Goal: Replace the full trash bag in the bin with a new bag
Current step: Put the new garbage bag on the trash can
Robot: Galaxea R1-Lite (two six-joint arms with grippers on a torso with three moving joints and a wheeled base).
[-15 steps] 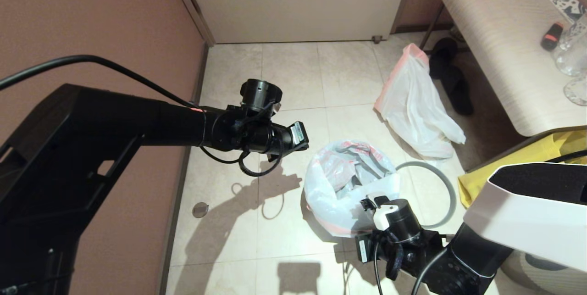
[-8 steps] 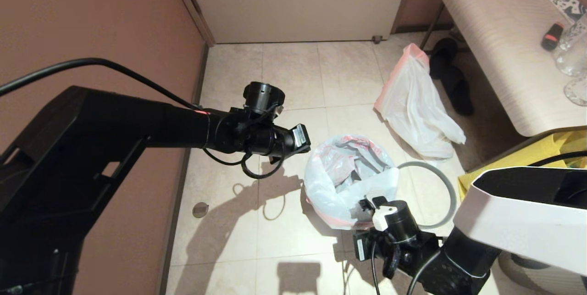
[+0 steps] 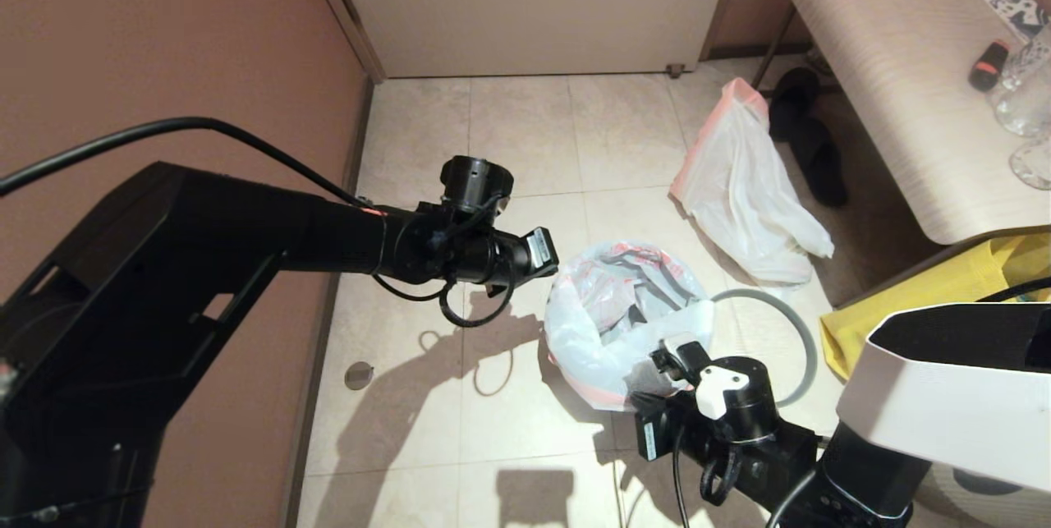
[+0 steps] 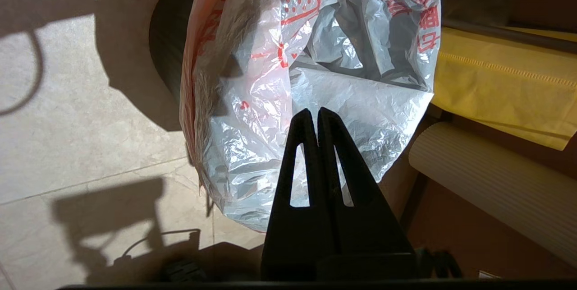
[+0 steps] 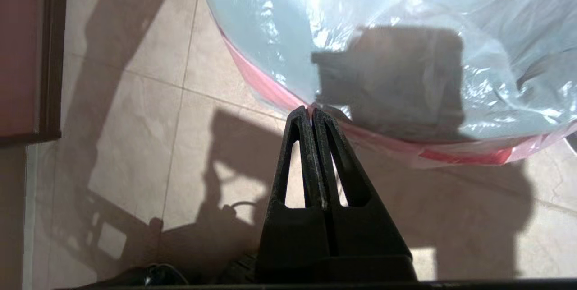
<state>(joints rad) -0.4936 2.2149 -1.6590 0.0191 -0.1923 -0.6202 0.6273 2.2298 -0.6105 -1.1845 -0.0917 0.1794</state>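
Note:
The new bag (image 3: 612,331), white film with red characters (image 4: 315,55), is draped over the bin and hangs down its outside. The bin shows only as a dark wall (image 4: 167,55). My right gripper (image 5: 312,109) is low at the near side, shut with the bag's pink hem (image 5: 270,87) pinched at its tips. Above the bag's left side, my left gripper (image 4: 317,110) is shut and holds nothing. The full trash bag (image 3: 739,191), plain white with a pink-red rim, lies on the floor further back.
A grey hoop (image 3: 809,347) lies on the tiles right of the bin. A yellow bag (image 3: 928,298) and a beige bench (image 3: 895,84) stand at the right, with black slippers (image 3: 809,142) below. A brown wall (image 3: 164,60) closes the left side.
My left arm has moved slightly down and to the right, towards the bin. My right wrist has turned and moved up and to the right at the bag's near edge.

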